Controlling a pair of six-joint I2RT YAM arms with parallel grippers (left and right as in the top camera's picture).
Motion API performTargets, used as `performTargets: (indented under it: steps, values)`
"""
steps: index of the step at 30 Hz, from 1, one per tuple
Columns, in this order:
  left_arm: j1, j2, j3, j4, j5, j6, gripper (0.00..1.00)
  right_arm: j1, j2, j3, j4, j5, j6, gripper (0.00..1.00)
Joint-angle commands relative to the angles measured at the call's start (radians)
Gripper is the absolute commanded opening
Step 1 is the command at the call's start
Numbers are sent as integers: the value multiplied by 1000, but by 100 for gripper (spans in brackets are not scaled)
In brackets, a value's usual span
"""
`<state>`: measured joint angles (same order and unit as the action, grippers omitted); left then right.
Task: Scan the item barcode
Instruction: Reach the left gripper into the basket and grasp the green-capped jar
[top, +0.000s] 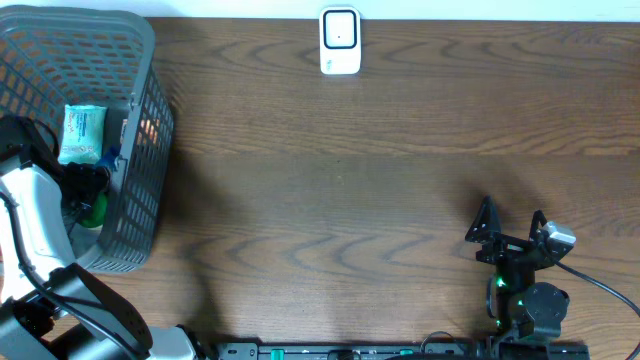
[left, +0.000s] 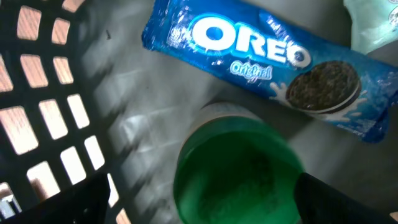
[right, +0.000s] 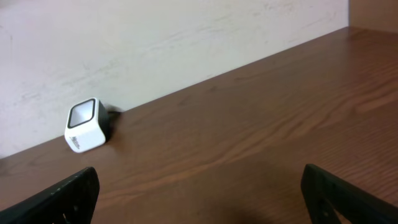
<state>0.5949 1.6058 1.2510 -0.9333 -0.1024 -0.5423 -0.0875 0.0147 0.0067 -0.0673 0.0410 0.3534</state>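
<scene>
A wooden table (top: 380, 150) is seen, a basket (top: 150, 150) at its left end. Inside, the left gripper (left: 205, 200) is held with fingers apart above a green-lidded jar (left: 236, 168), directly below them; the Oreo pack (left: 261, 62) is laid crosswise just beyond. The right gripper (top: 512, 226), spread and empty, is well apart; the scanner (top: 340, 40) is farthest
</scene>
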Motion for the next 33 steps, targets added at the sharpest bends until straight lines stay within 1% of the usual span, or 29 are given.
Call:
performTargets:
  steps: [1,12,21,32,33]
  values:
    - [4,0,-26,8,16,28,96,-6,-6,-1,-3,6,5,99]
    - [4,2,-26,34,16,36,98,-6,-6,-1,-3,6,5,99]
    - [4,-13,-21,19,16,36,98,-6,-6,-1,-3,6,5,99]
    - [4,-150,-20,12,16,36,100,-6,-6,-1,-3,6,5,99]
    - [4,-152,-20,15,16,36,98,-6,-6,-1,-3,6,5,99]
